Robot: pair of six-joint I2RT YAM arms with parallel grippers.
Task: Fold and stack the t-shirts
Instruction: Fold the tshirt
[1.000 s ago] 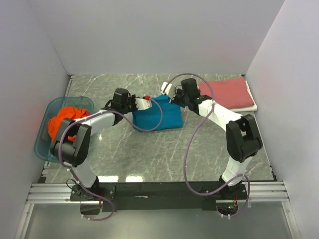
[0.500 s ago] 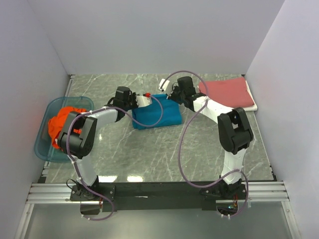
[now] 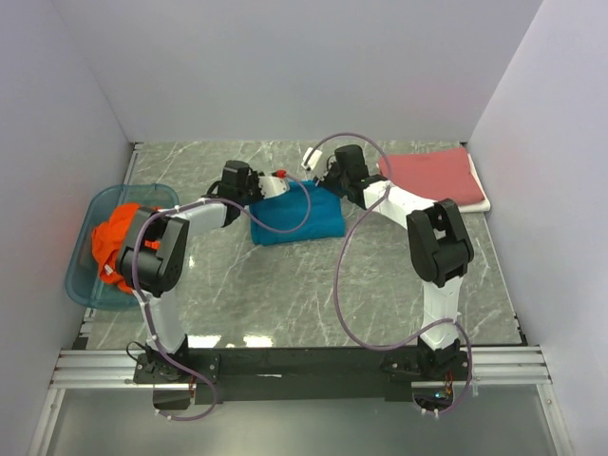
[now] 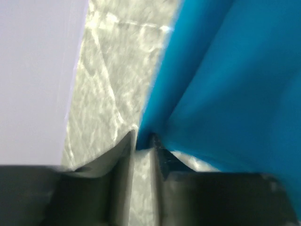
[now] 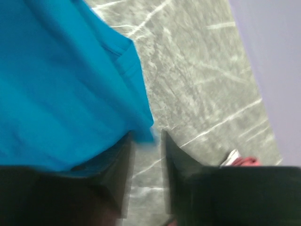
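The teal blue t-shirt (image 3: 296,217) lies folded on the table's middle back. My left gripper (image 3: 281,184) is at its back left corner; in the left wrist view (image 4: 143,139) the jaws are opening around a corner of teal cloth (image 4: 225,84). My right gripper (image 3: 316,171) is at the back right corner; in the right wrist view (image 5: 147,136) its jaws stand a little apart, with the teal corner (image 5: 61,84) loose between them. The dusty red t-shirt (image 3: 435,177) lies folded at the back right. The bright orange t-shirt (image 3: 119,237) is bunched in the tub.
The translucent blue tub (image 3: 84,277) stands at the left edge of the marble table (image 3: 313,285). White walls close in the back and both sides. A white layer (image 3: 481,204) shows under the red shirt's right edge. Purple cables loop over both arms.
Both grippers have carried the teal shirt's edge toward the back wall and down. The shirt has shifted back and now lies flatter. Both grippers' jaws have parted.
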